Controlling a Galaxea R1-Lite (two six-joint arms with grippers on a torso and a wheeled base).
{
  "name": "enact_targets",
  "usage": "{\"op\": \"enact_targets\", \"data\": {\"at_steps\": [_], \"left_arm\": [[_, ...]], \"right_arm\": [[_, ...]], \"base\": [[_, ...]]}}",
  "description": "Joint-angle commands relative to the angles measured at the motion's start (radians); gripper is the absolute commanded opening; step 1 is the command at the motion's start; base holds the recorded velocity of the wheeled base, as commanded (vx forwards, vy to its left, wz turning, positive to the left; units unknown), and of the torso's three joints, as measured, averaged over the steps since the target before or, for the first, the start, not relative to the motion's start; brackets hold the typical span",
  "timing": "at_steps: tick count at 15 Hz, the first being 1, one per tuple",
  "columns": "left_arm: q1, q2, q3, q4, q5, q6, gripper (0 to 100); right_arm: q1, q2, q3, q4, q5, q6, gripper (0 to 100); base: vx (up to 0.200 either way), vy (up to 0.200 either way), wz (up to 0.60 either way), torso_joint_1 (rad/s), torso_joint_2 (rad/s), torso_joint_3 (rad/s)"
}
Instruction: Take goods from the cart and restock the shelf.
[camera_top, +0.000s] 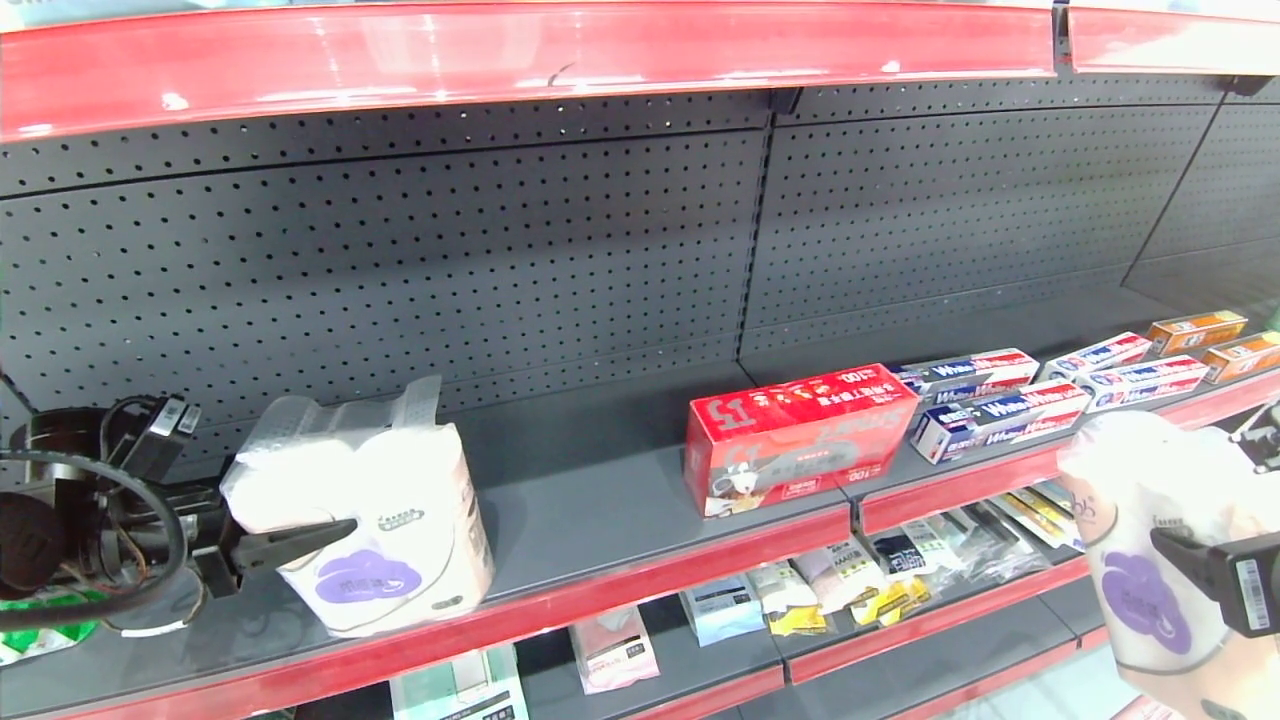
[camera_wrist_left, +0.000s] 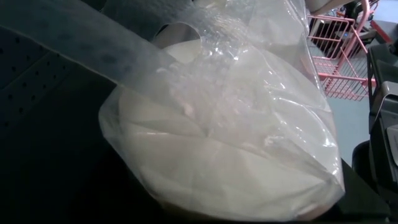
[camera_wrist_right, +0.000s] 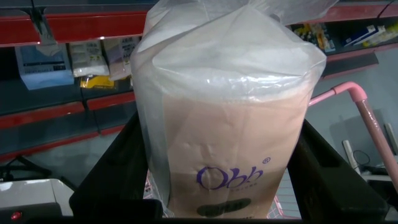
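Left gripper (camera_top: 320, 530) clamps a tissue pack (camera_top: 400, 500) standing on the shelf (camera_top: 600, 520), well left of the red box (camera_top: 800, 435). Right gripper (camera_wrist_right: 224, 180) grips a second pack (camera_top: 1150, 500) right of that box (likely light, squashy, slippery film: squeeze mid-body).

A red box (camera_top: 800, 440) stands beside white-and-blue cartons (camera_top: 1000, 410), with orange boxes (camera_top: 1195, 333) farther right.

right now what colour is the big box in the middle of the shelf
The box is red, clearest in the head view.
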Motion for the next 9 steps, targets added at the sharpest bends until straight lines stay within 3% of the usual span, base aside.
{"op": "enact_targets", "data": {"at_steps": [1, 9], "left_arm": [[0.0, 0.0, 0.004, 0.001, 0.0, -0.001, 0], [-0.001, -0.015, -0.005, 0.004, 0.002, -0.012, 0]], "right_arm": [[0.001, -0.001, 0.001, 0.0, -0.002, -0.001, 0], [0.001, -0.001, 0.005, 0.0, -0.002, 0.001, 0]], "base": [[0.0, 0.0, 0.0, 0.0, 0.0, 0.0], [0.0, 0.0, 0.0, 0.0, 0.0, 0.0]]}}
